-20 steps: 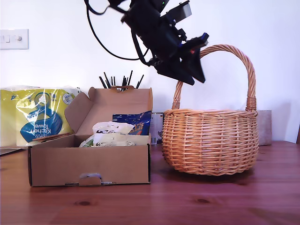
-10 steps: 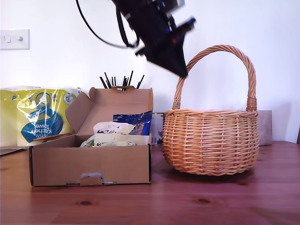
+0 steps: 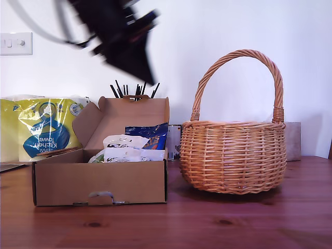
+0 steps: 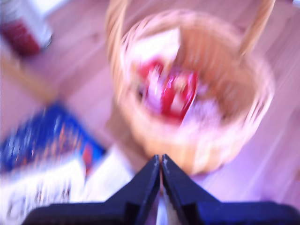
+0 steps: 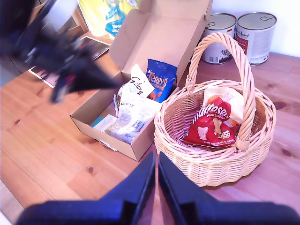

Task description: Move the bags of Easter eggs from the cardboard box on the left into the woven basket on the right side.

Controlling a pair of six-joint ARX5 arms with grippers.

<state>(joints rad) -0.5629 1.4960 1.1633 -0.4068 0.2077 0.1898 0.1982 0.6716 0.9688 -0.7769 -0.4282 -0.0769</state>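
While my first gripper (image 4: 161,161) hangs clenched and empty above the cardboard box (image 3: 98,181), the Galaxy bag (image 5: 138,83) lies inside, my second gripper (image 5: 156,161) likewise clenched.

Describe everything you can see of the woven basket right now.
The woven basket is round tan wicker with a bulging body and one tall arched handle. It stands upright on the wooden table at the exterior view's right, beside the cardboard box. Inside, the second wrist view shows a red Maltesers bag lying over a pale packet. No claw touches it.
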